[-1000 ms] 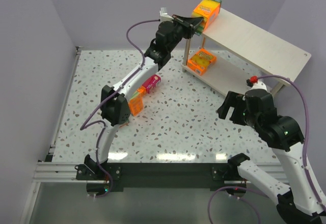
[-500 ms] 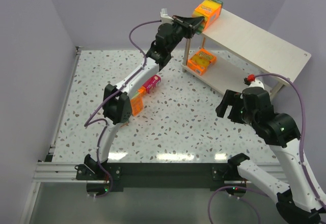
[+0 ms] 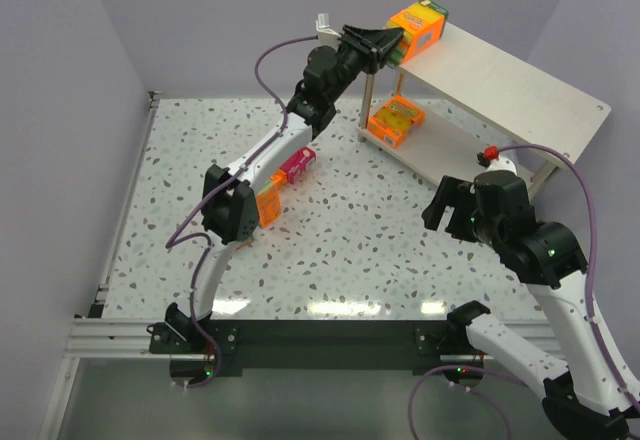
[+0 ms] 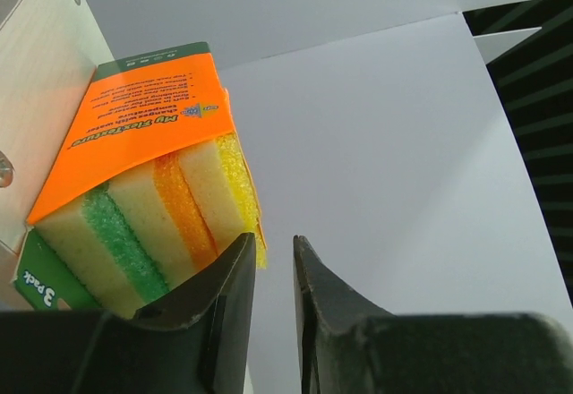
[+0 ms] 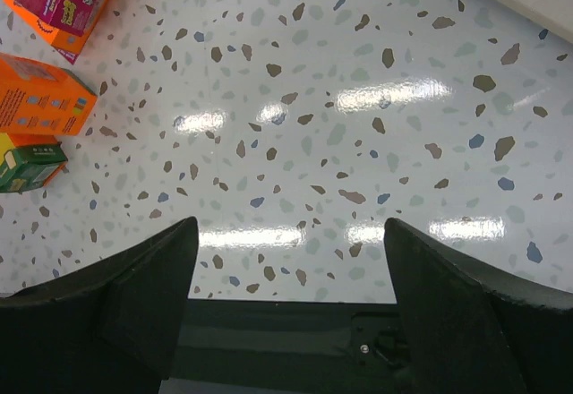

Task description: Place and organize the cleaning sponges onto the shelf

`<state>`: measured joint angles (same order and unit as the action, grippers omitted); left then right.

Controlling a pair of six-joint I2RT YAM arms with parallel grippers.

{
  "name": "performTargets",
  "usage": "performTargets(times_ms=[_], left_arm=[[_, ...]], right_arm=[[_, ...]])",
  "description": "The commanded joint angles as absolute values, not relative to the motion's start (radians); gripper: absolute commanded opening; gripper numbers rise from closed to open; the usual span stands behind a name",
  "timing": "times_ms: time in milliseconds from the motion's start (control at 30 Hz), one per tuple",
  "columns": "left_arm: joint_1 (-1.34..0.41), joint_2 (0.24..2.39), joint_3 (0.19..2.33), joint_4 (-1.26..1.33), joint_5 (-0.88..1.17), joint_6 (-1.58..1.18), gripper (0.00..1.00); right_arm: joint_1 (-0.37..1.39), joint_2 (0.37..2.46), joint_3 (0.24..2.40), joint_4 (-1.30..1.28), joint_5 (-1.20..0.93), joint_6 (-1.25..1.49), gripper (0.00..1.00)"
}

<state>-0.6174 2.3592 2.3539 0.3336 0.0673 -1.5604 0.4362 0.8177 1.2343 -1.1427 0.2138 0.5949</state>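
The speckled table [image 3: 380, 250] fills most of the overhead view, with pale walls round it. At the upper right stands the shelf [image 3: 510, 75], two long pale boards on thin legs, set at a slant.

The left arm [image 3: 270, 155] reaches from the bottom left up towards the top centre. There the left gripper [image 3: 385, 45] sits at the left end of the shelf's upper board. In its wrist view the left gripper [image 4: 271, 244] is all but closed, a thin slit between its dark fingers [image 4: 224, 295] and nothing in that slit. The right arm [image 3: 545, 260] is bent at the lower right. The right gripper [image 3: 450, 210] hangs over bare table, well apart from every pack. From its own camera the right gripper [image 5: 288, 233] is spread wide and holds nothing.

A thick orange pack [image 3: 418, 28] stands at the far left end of the upper board, and the left fingertips are at its near side. Close up, the thick orange pack [image 4: 152, 179] shows green, orange and yellow layers. A flat orange pack [image 3: 395, 120] lies on the lower board, at its left end. On the table at centre left are a pink-fronted pack [image 3: 297, 165] and, just below it, a small orange pack [image 3: 265, 205], half hidden behind the left arm.
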Motion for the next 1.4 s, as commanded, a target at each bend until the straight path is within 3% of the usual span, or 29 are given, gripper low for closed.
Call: performTargets(times_ms=[0, 300, 500, 567, 700, 800, 867, 967, 1000, 1033, 1200, 1367], left_arm=[[-0.612, 2.318, 2.341, 0.405, 0.086, -1.559, 0.30], [-0.606, 2.117, 2.165, 0.483, 0.078, -1.462, 0.43], [-0.558, 1.814, 1.803, 0.483, 0.078, -1.300, 0.53], [-0.526, 1.687, 1.720, 0.428, 0.064, -1.214, 0.56], [-0.460, 1.501, 1.550, 0.014, 0.013, -1.022, 0.57], [-0.427, 1.379, 1.438, -0.275, -0.132, -0.901, 0.54], [-0.402, 1.307, 1.366, -0.359, -0.213, -0.856, 0.45], [-0.391, 1.264, 1.264, -0.477, -0.306, -0.816, 0.21], [-0.391, 1.256, 1.221, -0.520, -0.331, -0.816, 0.04], [-0.393, 1.243, 1.200, -0.538, -0.386, -0.815, 0.00], [-0.394, 1.221, 1.069, -0.523, -0.419, -0.766, 0.00], [-0.437, 1.224, 1.008, -0.466, -0.260, -0.710, 0.00]], right_arm=[[0.433, 0.818, 1.227, -1.109, 0.201, 0.601, 0.88], [0.431, 0.816, 1.221, -1.108, 0.196, 0.597, 0.88], [0.434, 0.815, 1.195, -1.089, 0.170, 0.592, 0.88], [0.433, 0.824, 1.189, -1.075, 0.163, 0.591, 0.88], [0.433, 0.847, 1.184, -1.051, 0.135, 0.574, 0.88], [0.433, 0.864, 1.186, -1.039, 0.127, 0.560, 0.88], [0.433, 0.871, 1.184, -1.028, 0.120, 0.555, 0.88], [0.431, 0.885, 1.175, -1.016, 0.100, 0.549, 0.88], [0.433, 0.891, 1.172, -1.014, 0.094, 0.546, 0.88], [0.433, 0.894, 1.170, -1.012, 0.087, 0.545, 0.88], [0.433, 0.902, 1.149, -0.999, 0.060, 0.538, 0.88], [0.433, 0.922, 1.143, -0.989, 0.041, 0.532, 0.87]])
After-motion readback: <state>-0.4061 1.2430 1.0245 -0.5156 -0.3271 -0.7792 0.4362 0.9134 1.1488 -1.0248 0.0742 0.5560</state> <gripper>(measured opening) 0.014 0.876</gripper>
